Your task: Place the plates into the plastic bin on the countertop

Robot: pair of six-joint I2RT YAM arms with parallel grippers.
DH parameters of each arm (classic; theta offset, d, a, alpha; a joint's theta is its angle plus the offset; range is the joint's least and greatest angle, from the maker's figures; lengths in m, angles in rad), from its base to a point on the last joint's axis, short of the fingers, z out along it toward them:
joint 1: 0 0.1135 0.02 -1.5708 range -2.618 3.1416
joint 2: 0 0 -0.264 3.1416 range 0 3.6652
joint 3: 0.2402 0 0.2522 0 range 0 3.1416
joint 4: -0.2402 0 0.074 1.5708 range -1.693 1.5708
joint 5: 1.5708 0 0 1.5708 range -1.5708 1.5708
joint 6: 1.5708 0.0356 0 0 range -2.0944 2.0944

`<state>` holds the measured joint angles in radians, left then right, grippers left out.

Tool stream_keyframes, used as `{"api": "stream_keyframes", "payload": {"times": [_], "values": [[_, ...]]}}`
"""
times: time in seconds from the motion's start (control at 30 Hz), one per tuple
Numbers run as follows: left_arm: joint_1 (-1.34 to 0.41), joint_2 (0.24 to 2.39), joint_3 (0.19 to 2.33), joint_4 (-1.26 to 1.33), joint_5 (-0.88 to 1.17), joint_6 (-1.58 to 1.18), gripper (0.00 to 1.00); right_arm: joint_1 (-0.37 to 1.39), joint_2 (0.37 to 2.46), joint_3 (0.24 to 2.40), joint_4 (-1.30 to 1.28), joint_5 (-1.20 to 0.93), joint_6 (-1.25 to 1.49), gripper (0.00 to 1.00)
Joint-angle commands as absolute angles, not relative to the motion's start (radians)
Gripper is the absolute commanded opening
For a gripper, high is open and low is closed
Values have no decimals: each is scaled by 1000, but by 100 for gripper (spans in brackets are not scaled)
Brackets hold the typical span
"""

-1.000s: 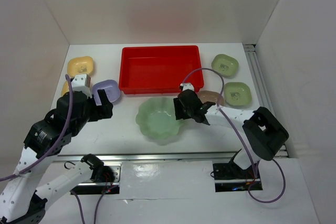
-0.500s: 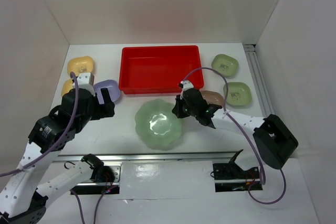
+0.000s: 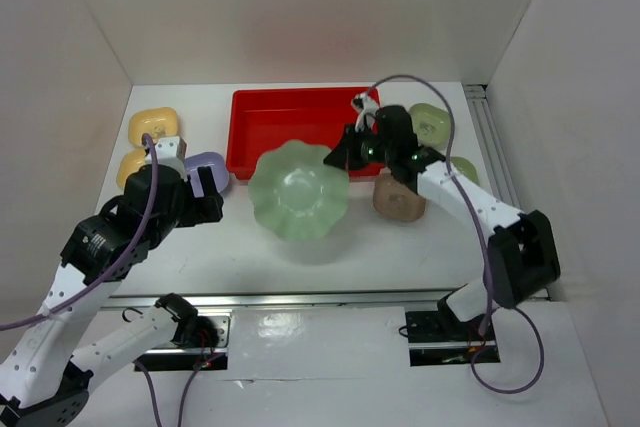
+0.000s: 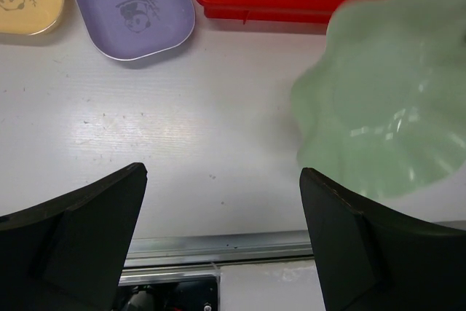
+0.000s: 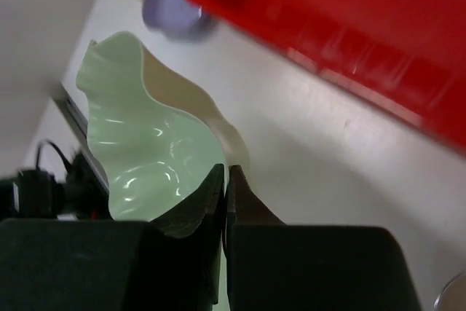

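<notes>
The matte white bench (image 3: pixel 230 247) runs flat between plain white walls (image 3: pixel 300 17). At its far middle sits the red bin (image 3: pixel 280 132), a shallow rectangle of glossy plastic with a flared rim.

The pale green dish (image 3: pixel 297 190) is the largest plate. It is smooth and glazed, and its rim is scalloped into soft petal-like waves. It hangs clear of the bench, its far edge overlapping the bin's near rim, with a shadow on the surface below. The right gripper (image 5: pixel 226 180) has its black jaws clamped on that wavy rim at the dish's right side.

The left gripper (image 4: pixel 222 209) hovers high over the bench to the left, its blunt black jaws wide apart and holding nothing.

The small plates are rounded squares with a gloss. The lavender dish (image 4: pixel 135 9) lies just left of the bin with a faint printed motif in its well. A yellow dish (image 3: pixel 153 126) and a second yellow dish (image 3: pixel 130 167) lie farther left. A tan dish (image 3: pixel 398 197) rests under the right arm. An olive green dish (image 3: pixel 432 122) and a second olive green dish (image 3: pixel 463 173) sit at the right.
</notes>
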<state>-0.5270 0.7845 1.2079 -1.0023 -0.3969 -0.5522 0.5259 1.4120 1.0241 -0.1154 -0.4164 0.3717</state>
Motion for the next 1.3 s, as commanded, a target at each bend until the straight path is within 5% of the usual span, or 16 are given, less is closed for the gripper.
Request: {"api": "stream_keyframes", "payload": {"times": [0.0,0.33,0.67,0.77,0.9,1.27], "values": [[-523,775,1213,-976,-377,-552,100,401,1555,1215,-49,-578,461,0],[-523,724,1154,-985,-281,-561,100,195,2020,1577,228,-634,796,0],[-523,704,1126,-985,-244,-561,100,196,2264,1859,94,-514,755,0],[-523,704,1117,-985,-233,-561,100,209,2284,1896,34,-503,704,9],[-523,704,1106,-985,-242,-561,100,229,2284,1885,34,-506,677,38],[-523,686,1086,-966,-224,-561,100,239,2201,1870,-21,-480,624,55]]}}
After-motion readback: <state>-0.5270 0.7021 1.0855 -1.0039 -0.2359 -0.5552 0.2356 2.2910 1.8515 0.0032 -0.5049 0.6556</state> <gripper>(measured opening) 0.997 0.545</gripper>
